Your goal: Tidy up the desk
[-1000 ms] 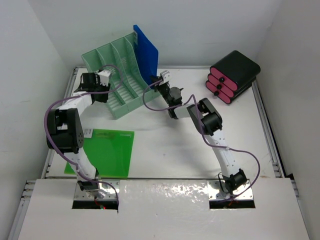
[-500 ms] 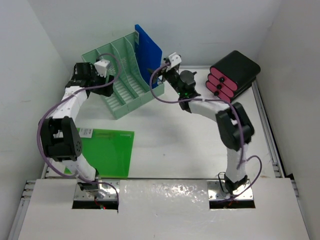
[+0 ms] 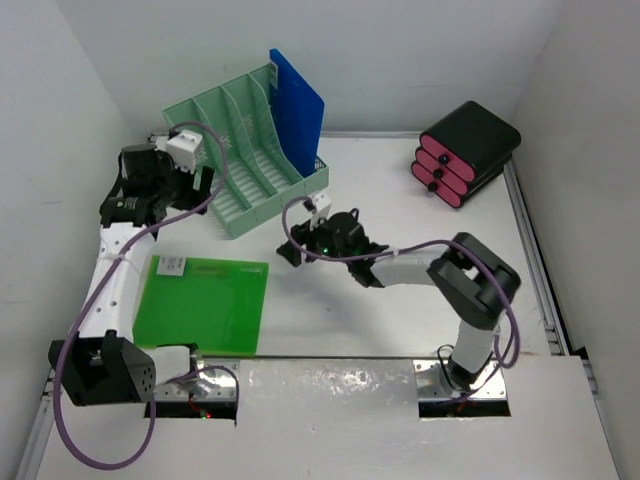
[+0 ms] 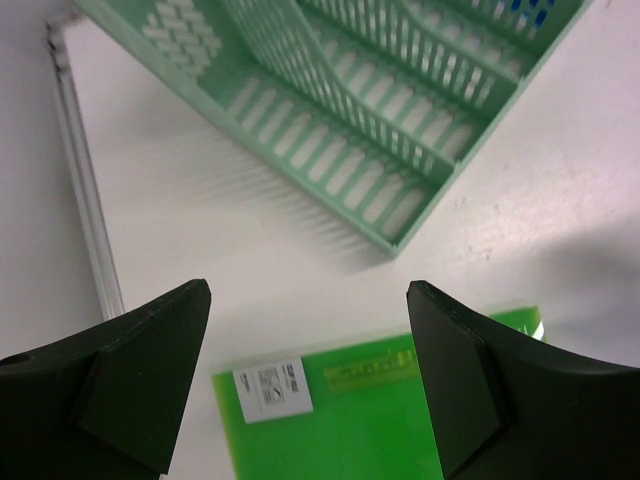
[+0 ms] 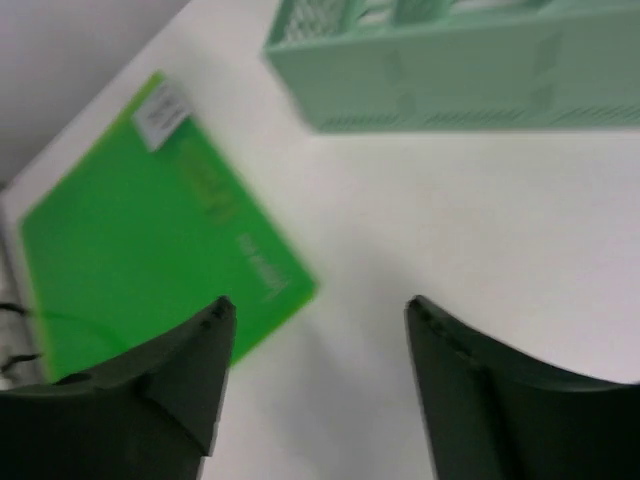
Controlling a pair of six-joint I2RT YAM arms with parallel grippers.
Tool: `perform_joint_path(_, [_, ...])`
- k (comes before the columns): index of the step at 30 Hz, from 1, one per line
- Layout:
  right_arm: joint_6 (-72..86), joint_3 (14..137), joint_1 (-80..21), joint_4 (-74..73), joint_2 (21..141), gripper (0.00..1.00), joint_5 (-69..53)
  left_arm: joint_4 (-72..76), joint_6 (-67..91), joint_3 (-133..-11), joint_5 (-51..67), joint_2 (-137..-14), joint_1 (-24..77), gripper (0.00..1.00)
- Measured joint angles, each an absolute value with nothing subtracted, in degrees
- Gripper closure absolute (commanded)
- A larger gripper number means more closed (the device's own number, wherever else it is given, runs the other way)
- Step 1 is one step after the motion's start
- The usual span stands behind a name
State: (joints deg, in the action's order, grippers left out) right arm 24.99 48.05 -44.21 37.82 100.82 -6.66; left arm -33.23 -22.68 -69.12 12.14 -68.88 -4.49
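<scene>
1. The left gripper [image 4: 308,300] hangs over the desk's [image 3: 350,325] far-left part with its jaws spread wide and nothing between them.
2. A green plastic sheet [image 3: 205,300] with a white label lies flat at the near left.
3. The mint-green file rack [image 3: 250,150] holds an upright blue folder [image 3: 298,110] in its rightmost slot.
4. The right gripper [image 5: 320,310] is mid-desk, jaws apart and empty.
5. A black-and-pink drawer box [image 3: 468,150] stands at the far right.

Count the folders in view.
2. A blue folder stands upright in the right-end slot of the rack; a green folder lies flat on the left side of the desk, toward its near edge. More could hide behind the dividers.
</scene>
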Motion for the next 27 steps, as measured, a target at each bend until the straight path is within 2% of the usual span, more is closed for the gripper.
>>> perform_joint_path(3, [31.7, 48.8, -47.1, 42.2, 107.2, 0.54, -9.7, -34.3, -22.7, -65.9, 11.2, -68.9, -4.5, 0.22])
perform_joint_path(8, [41.7, 51.0, -48.2, 49.1, 117.7, 0.62, -11.9, -36.1, -22.3, -63.7, 10.8, -69.4, -4.5, 0.22])
perform_joint_path(13, [47.5, 50.9, -48.5, 52.3, 121.3, 0.70, -11.9, -34.7, -22.3, -62.9, 10.0, -69.3, -4.5, 0.22])
perform_joint_path(21, [51.5, 51.0, -50.0, 55.3, 122.8, 0.69, -12.0, -33.5, -22.4, -60.6, 9.4, -69.3, -4.5, 0.22])
perform_joint_path(23, [52.3, 51.0, -50.9, 54.8, 123.6, 0.63, -11.8, -33.0, -22.5, -60.6, 9.4, -69.3, -4.5, 0.22])
perform_joint_path(27, [52.9, 50.9, -51.9, 54.2, 123.8, 0.59, -10.6, -32.3, -22.5, -60.6, 9.2, -69.3, -4.5, 0.22])
